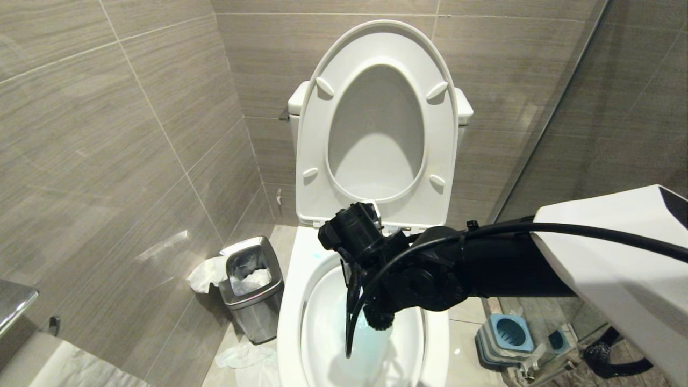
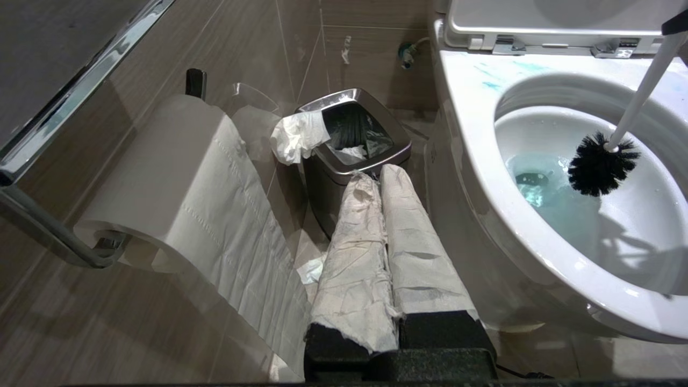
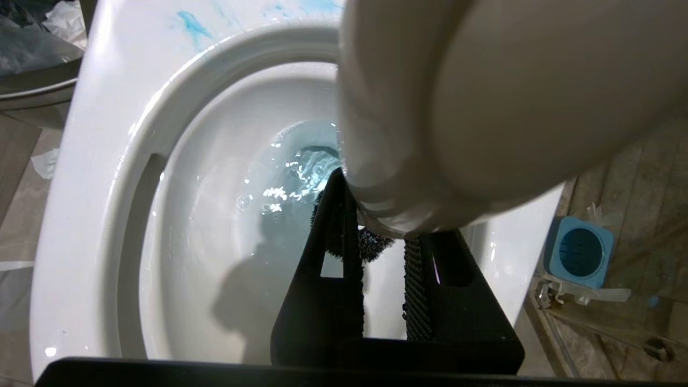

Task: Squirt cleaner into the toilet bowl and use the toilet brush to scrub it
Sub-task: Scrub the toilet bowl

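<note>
Because the black right arm crosses the head view, much of the toilet bowl (image 1: 290, 322) is covered there, and the right tool (image 3: 376, 279) is seen up close from the wrist camera. Its two black ribbed fingers pinch the smooth white handle of the toilet brush (image 2: 602, 164), which fills that view and hides part of the water. The round head of dark bristles hangs inside the oval basin, just above the pale blue-green water, while turquoise streaks of cleaner (image 2: 500, 75) lie on the glossy broad rim. Beside the bowl, the left tool (image 2: 384, 252) is pressed together, its fingers wrapped in wrinkled white paper, near a steel waste bin (image 2: 344, 161) and a paper roll (image 2: 177, 177).
</note>
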